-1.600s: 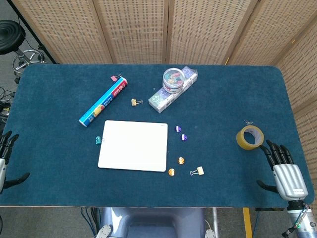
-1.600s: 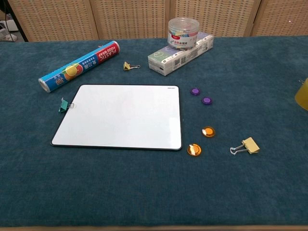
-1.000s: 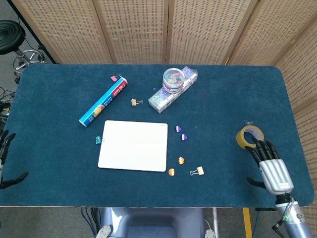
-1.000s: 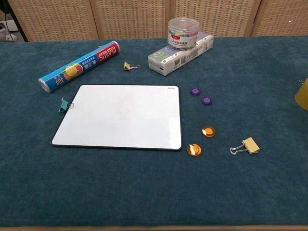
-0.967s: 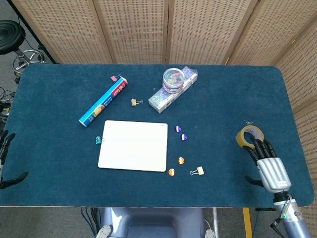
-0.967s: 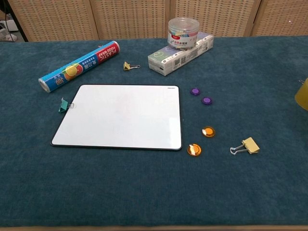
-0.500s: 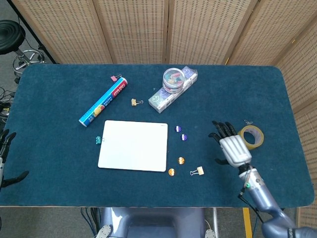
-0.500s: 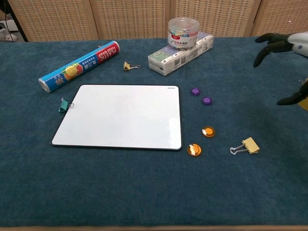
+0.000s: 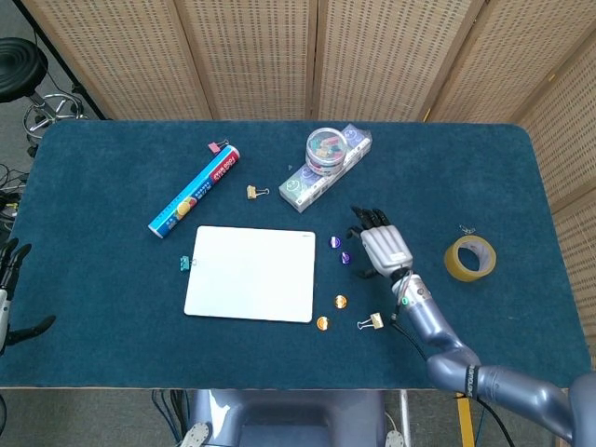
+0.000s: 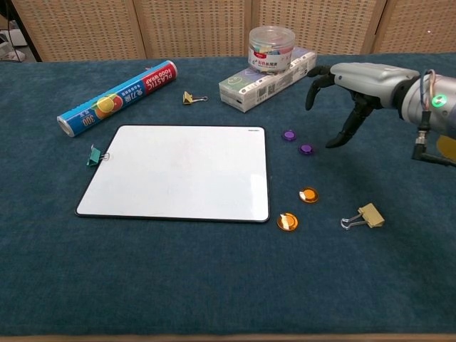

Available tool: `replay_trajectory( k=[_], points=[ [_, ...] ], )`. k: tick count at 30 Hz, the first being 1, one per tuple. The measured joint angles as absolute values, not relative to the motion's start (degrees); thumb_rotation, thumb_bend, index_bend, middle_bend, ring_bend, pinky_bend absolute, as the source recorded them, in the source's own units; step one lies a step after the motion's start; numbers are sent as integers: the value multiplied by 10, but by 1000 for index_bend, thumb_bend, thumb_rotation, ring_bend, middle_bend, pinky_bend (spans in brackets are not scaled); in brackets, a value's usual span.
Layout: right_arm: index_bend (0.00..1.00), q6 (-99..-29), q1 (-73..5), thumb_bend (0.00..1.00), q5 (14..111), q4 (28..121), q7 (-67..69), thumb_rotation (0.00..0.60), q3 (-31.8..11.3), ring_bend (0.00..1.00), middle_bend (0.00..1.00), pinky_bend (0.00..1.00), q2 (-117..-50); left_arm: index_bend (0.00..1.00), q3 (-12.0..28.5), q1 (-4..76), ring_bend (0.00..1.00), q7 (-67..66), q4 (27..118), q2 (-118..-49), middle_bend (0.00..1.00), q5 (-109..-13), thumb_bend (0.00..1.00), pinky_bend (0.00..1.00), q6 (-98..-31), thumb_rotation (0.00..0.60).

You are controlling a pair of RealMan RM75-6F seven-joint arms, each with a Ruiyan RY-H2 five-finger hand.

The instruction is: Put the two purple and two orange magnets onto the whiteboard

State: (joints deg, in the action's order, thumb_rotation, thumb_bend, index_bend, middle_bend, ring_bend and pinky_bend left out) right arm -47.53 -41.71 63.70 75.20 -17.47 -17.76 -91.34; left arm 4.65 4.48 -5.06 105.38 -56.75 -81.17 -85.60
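Note:
The whiteboard (image 9: 251, 273) (image 10: 178, 172) lies flat mid-table with nothing on it. Two purple magnets (image 9: 335, 242) (image 9: 345, 257) (image 10: 288, 135) (image 10: 306, 149) sit just right of its far corner. Two orange magnets (image 9: 341, 301) (image 9: 322, 323) (image 10: 308, 194) (image 10: 286, 221) lie by its near right corner. My right hand (image 9: 384, 247) (image 10: 356, 89) hovers open, fingers spread, just right of the purple magnets and above them, holding nothing. My left hand (image 9: 7, 289) shows only at the left frame edge, fingers apart and empty.
A blue foil roll (image 9: 195, 189), a tissue pack (image 9: 326, 173) with a round tub (image 9: 326, 149) on it, a yellow tape ring (image 9: 469, 257), and gold binder clips (image 9: 372, 321) (image 9: 255, 192) lie around. A green clip (image 9: 186, 264) touches the board's left edge.
My right hand has swept from the table's near right corner, past the tape ring, leftward to beside the purple magnets. The magnets and board have not moved.

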Motion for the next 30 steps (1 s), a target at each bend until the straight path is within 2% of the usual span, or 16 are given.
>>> replay_trajectory(
  k=[20, 30],
  points=[
    [395, -417, -517, 222, 546, 544, -169, 600, -206, 0, 0, 0, -1023, 0, 59, 56, 0, -65, 1056, -571, 0, -770, 68, 0, -837, 600],
    [406, -403, -534, 222, 536, 512, -157, 600, -199, 0, 0, 0, -1048, 0, 61, 59, 0, -66, 1057, -571, 0, -761, 68, 0, -832, 600]
  ],
)
